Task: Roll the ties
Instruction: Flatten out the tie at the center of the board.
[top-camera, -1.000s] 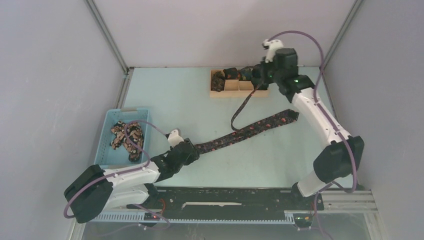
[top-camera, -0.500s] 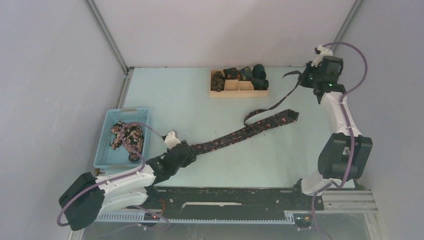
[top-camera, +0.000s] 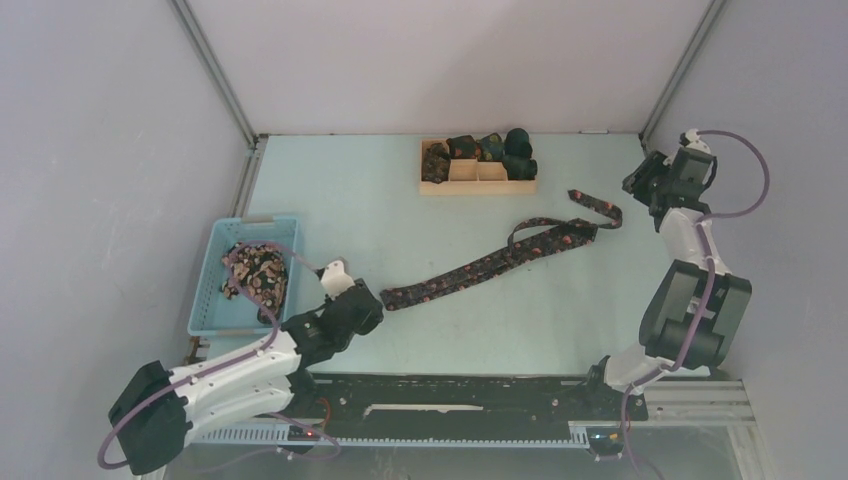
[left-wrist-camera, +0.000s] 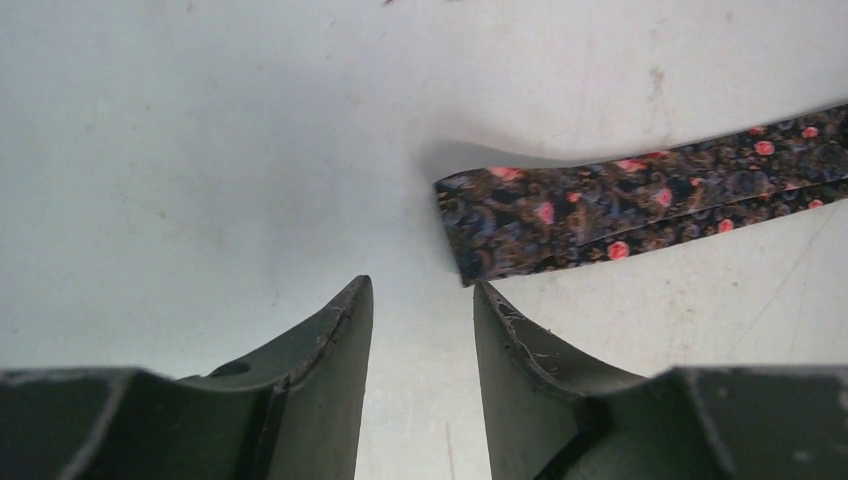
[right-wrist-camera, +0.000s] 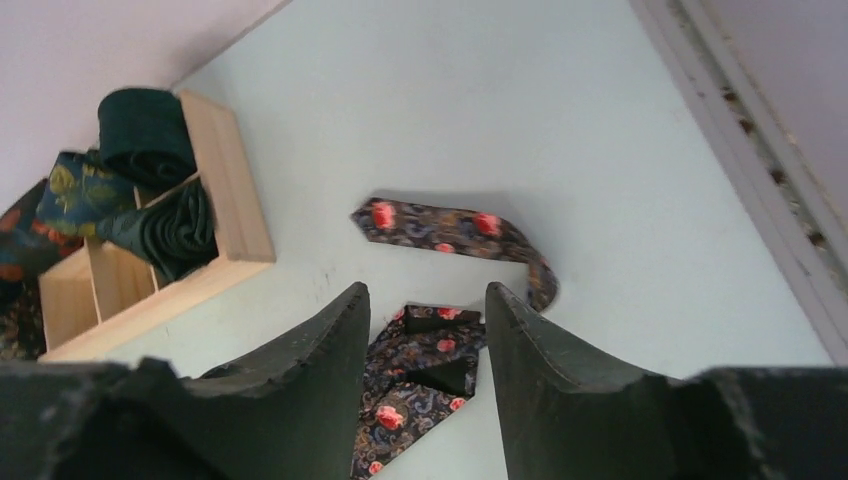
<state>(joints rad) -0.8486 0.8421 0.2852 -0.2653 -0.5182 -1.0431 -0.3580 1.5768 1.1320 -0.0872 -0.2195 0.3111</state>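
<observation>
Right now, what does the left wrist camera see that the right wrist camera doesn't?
Only the left wrist view shows the tie's blunt end, ahead of the left end effector. Only the right wrist view shows its pointed tip beyond the right end effector, plus the wooden tray holding rolled ties. Both show that flowery tie on the pale table and open, empty end effectors.

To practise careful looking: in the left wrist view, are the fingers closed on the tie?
No: the left fingers stand apart, the tie end lying ahead of them, not between.
</observation>
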